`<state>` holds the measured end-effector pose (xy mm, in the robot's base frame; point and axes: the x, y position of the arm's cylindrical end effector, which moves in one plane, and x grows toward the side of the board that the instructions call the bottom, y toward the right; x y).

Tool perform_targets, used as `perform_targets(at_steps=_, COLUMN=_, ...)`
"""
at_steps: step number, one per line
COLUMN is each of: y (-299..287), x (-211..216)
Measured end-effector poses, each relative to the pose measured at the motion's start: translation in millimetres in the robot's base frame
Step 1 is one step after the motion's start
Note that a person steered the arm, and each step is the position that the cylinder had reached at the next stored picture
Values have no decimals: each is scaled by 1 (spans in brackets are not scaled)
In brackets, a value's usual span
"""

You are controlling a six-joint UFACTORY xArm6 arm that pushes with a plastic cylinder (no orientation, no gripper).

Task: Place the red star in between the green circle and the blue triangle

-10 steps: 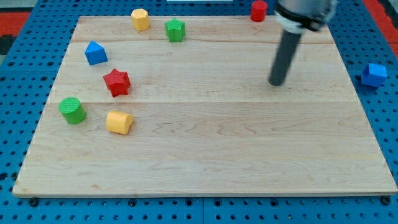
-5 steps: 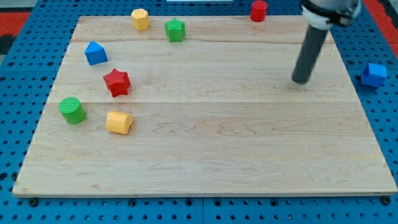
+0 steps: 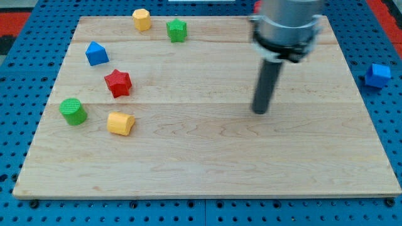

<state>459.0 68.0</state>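
The red star [image 3: 117, 83] lies on the wooden board [image 3: 207, 163] at the view's left. The blue triangle [image 3: 96, 53] is above and left of it. The green circle [image 3: 73, 111] is below and left of it. The star sits roughly between the two, a little to their right. My tip [image 3: 259, 111] is moving over the board right of centre, far to the right of all three blocks and touching none.
A yellow block [image 3: 120, 123] lies just right of the green circle. A yellow hexagon [image 3: 141, 19] and a green star [image 3: 177, 29] sit near the top edge. A blue block [image 3: 377, 75] lies off the board at the right. The arm hides the top right.
My tip swung right and then came back left and down towards the board's middle. The arm now hides the red block at the top edge. No block moved.
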Motion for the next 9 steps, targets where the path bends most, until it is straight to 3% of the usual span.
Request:
perform_targets(at_steps=1, y=-59, x=-26)
perform_targets(at_steps=2, y=-81, x=-139)
perform_targets(at_steps=3, y=27, x=-202)
perform_targets(at_steps=5, y=-45, x=-123)
perform_targets(at_steps=7, y=-52, x=15)
perform_targets(at_steps=8, y=-128, x=15)
perform_targets(at_steps=9, y=-201, x=-50)
